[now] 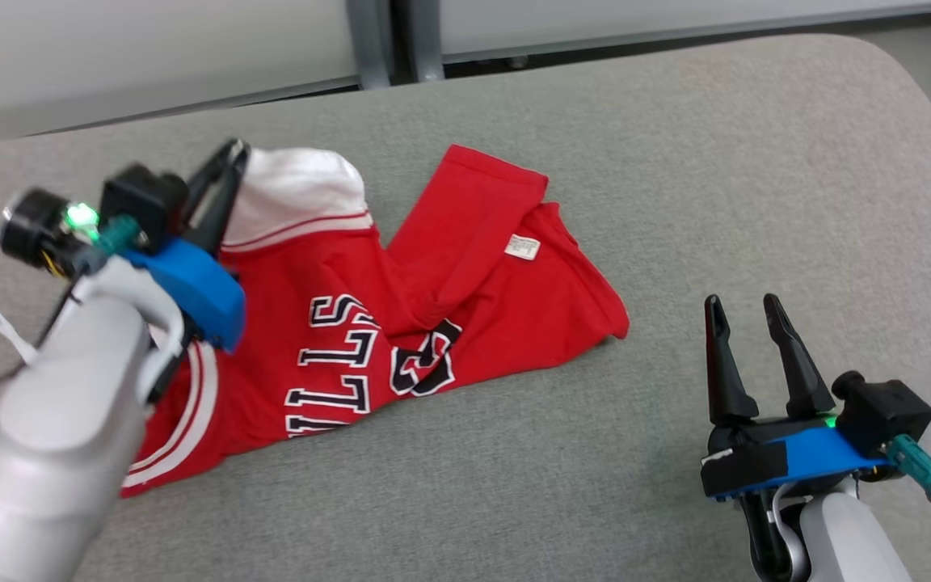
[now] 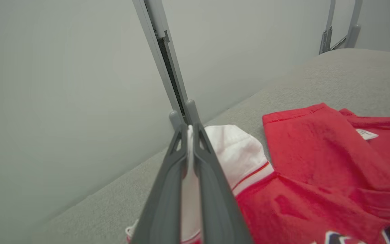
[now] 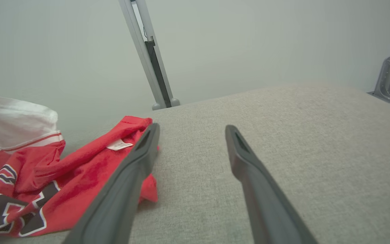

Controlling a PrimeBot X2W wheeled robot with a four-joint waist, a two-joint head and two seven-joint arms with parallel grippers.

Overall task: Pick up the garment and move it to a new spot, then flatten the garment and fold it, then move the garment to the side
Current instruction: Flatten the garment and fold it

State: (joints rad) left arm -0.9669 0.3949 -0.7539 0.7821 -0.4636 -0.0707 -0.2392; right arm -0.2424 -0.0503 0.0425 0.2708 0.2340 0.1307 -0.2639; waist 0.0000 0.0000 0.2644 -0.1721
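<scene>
Item: garment [image 1: 433,307], red soft knit, white sleeve, crumpled; lies left of right gripper [image 1: 744,301] (fingers spread, empty); left gripper [image 2: 189,128] pinches its white edge; grey woven pad [image 1: 716,162] bare ahead of right gripper, rounded corner.

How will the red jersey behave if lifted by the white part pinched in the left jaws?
Probably floppy: the jersey lies creased and folded over itself. Lifted by that pinched white part, it would likely dangle and drag. Thin cloth, so probably light.
</scene>
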